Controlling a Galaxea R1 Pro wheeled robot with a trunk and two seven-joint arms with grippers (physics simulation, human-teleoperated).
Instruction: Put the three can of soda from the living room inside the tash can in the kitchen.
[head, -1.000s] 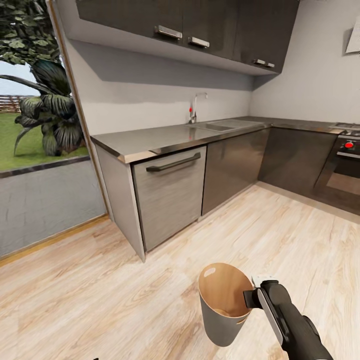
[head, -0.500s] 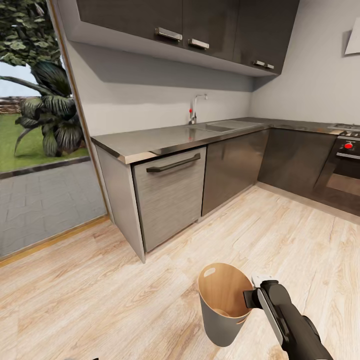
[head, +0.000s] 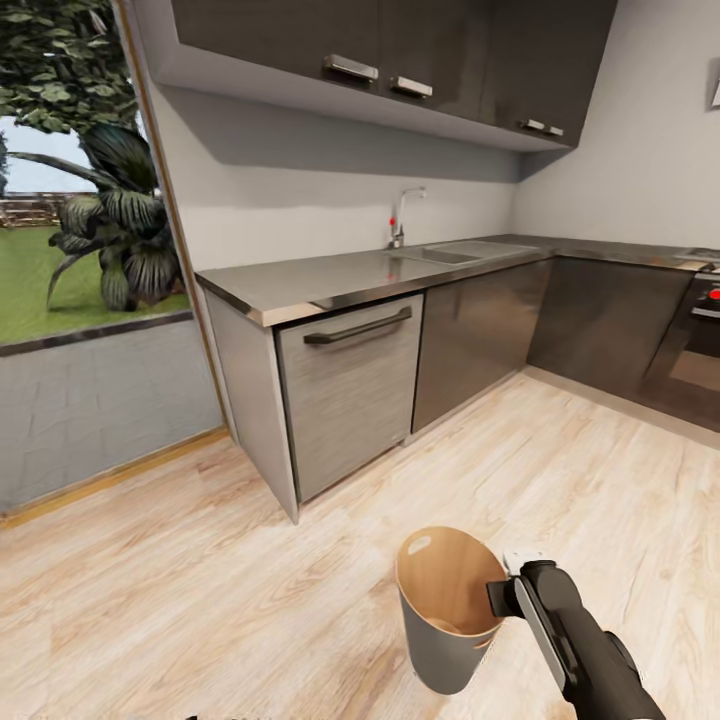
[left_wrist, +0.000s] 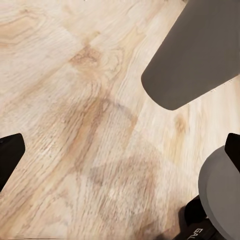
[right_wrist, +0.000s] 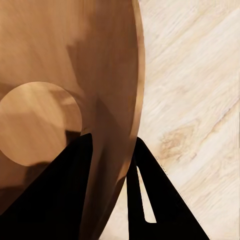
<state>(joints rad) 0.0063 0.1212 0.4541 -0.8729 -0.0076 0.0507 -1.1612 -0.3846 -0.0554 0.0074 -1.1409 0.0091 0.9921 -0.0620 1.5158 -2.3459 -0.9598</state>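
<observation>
Above the wood floor, one right tool clamps the rim of one tash can; left tool's fingers spread apart.

A light wood plank floor runs across the kitchen, its boards laid at a slant toward the cabinets. At its far edge it meets the base of the grey cabinet run, where the dishwasher front stands, and the dark lower cabinets along the corner. On the window side a thin wooden threshold strip borders it. The tash can hangs above the floor. In the left wrist view the planks show a darker, knotted grain patch. The steel surface above the cabinets carries a sink with a faucet.
</observation>
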